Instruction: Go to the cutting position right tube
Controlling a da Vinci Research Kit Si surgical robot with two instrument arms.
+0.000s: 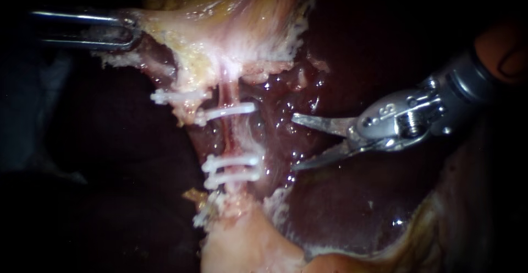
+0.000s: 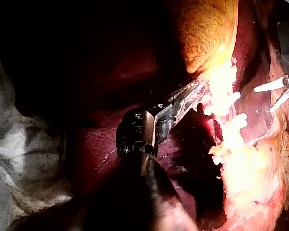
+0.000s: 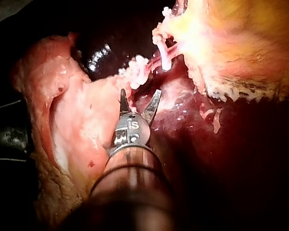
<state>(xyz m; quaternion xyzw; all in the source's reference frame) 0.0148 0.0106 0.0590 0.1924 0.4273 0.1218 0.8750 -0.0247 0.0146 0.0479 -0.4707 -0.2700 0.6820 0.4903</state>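
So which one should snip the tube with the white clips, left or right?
Probably right. The right instrument points its open blades at the tube between the clips, close beside it. The left instrument is shut on the gallbladder, holding it.

a surgical lab bench, shown by raw liver (image 1: 341, 207) and 4 white clips (image 1: 231, 163) on tubes (image 1: 231, 135).

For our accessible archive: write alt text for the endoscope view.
The right instrument points its open blades at a tube, which carries white clips above and below a bare stretch. At upper left, the left instrument grips pale tissue in its pincer.
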